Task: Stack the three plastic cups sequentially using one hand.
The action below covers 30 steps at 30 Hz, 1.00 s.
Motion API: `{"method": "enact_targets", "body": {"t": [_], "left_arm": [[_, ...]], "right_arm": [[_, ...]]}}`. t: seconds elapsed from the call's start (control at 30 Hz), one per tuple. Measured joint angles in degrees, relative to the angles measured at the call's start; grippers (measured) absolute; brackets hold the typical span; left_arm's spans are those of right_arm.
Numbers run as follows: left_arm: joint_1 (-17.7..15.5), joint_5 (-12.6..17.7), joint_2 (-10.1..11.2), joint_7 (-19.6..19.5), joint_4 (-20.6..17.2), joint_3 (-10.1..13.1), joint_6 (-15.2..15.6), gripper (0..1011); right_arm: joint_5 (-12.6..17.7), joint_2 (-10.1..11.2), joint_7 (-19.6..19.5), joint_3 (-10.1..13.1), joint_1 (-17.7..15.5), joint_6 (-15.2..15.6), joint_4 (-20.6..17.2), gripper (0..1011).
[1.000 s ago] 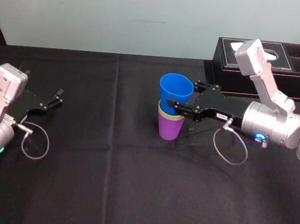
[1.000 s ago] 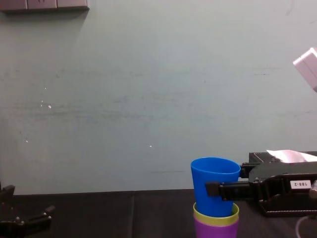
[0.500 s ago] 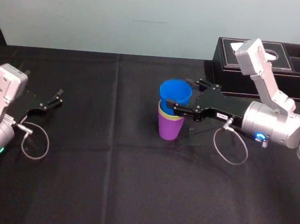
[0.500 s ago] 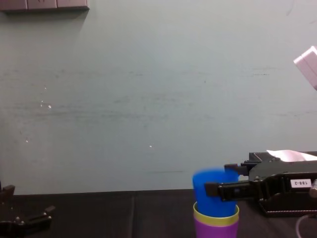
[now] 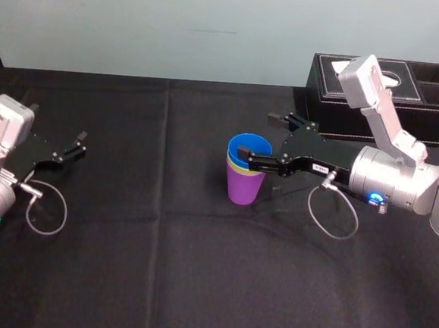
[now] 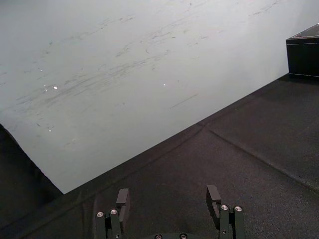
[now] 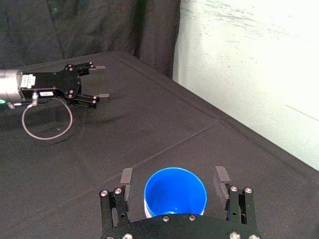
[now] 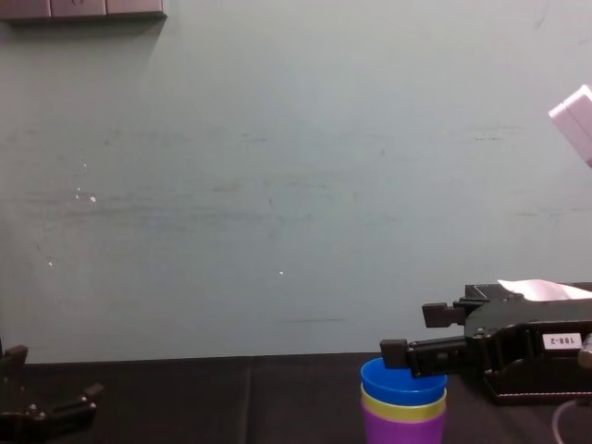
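The three plastic cups stand nested upright mid-table: the blue cup [image 5: 250, 147] sits deep in the yellow-green cup [image 5: 237, 166], which sits in the purple cup [image 5: 244, 188]. From the chest view I see the blue rim [image 8: 402, 380] just above the yellow-green [image 8: 404, 403] and purple [image 8: 404, 428] ones. My right gripper [image 5: 266, 142] is open, one finger on each side of the blue cup [image 7: 175, 191], with a gap at each finger. My left gripper [image 5: 75, 143] rests open at the far left of the table.
A black tissue box [image 5: 384, 97] stands at the back right, behind my right arm. The black cloth [image 5: 158, 265] covers the whole table. A pale wall [image 8: 277, 185] closes off the far side.
The right gripper's fingers have spread apart and let go of the blue cup, which has dropped down into the yellow-green cup. The left arm has barely moved.
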Motion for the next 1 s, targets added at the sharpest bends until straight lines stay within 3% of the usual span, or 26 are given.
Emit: {"method": "enact_targets", "body": {"t": [0.27,0.5,0.77,1.0], "left_arm": [[0.0,0.0,0.0,0.0,0.0,0.0,0.0,1012],[0.0,0.0,0.0,0.0,0.0,0.0,0.0,1011],[0.0,0.0,0.0,0.0,0.0,0.0,0.0,1011],[0.0,0.0,0.0,0.0,0.0,0.0,0.0,1012]], "right_arm": [[0.0,0.1,-0.4,0.1,-0.2,0.0,-0.3,1003],[-0.2,1.2,-2.6,1.8,-2.1,-0.1,-2.6,1003],[-0.2,3.2,-6.6,6.1,-6.0,-0.1,-5.4,1003],[0.1,4.1,-8.9,9.9,-8.9,-0.9,-5.2,1003]]}}
